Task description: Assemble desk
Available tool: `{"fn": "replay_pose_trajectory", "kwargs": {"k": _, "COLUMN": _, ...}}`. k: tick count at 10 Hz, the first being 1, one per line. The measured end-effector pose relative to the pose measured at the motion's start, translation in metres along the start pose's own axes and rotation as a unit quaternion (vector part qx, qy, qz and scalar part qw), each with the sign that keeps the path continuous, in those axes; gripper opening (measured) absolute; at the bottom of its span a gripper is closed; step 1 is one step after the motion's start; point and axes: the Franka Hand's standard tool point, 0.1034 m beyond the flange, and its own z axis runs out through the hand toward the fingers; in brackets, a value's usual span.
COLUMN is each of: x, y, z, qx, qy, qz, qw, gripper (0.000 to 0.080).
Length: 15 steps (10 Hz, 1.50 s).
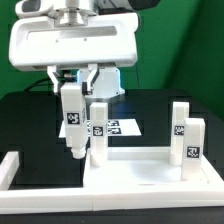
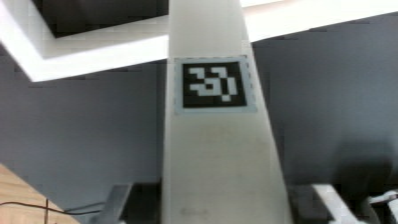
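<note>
The gripper [image 1: 74, 88] is clamped on 1 upright leg [image 1: 72, 118], held over the panel's [image 1: 140, 166] corner on the exterior view's left; 3 legs [image 1: 99, 133] stand on the panel.

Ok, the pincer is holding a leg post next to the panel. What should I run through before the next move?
1. Grip: pincer closed on the held leg, with the post centred between the fingers in the wrist view. Ok.
2. Held leg's attitude: close to vertical in the exterior view. Ok.
3. Three legs stand on the panel: the nearest leg and the two far legs. Ok.
4. Gap between the held leg and the nearest leg: visible. Ok.
5. Lower end over the free corner hole: hole not visible. Cannot tell.
</note>
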Motion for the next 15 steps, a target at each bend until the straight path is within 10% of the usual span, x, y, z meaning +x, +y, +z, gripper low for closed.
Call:
{"fn": "replay_pose_trajectory", "kwargs": {"k": 8, "x": -0.018, "y": -0.026, "z": 0.027, "qx": -0.004, "qy": -0.008, "qz": 0.014, "qw": 1.0, "gripper": 0.0291}}
{"fn": "replay_pose_trajectory", "kwargs": {"k": 15, "x": -0.027, "y": -0.018, "z": 0.036, "qx": -0.015, "qy": -0.006, "qz": 0.014, "qw": 1.0, "gripper": 0.0291}}
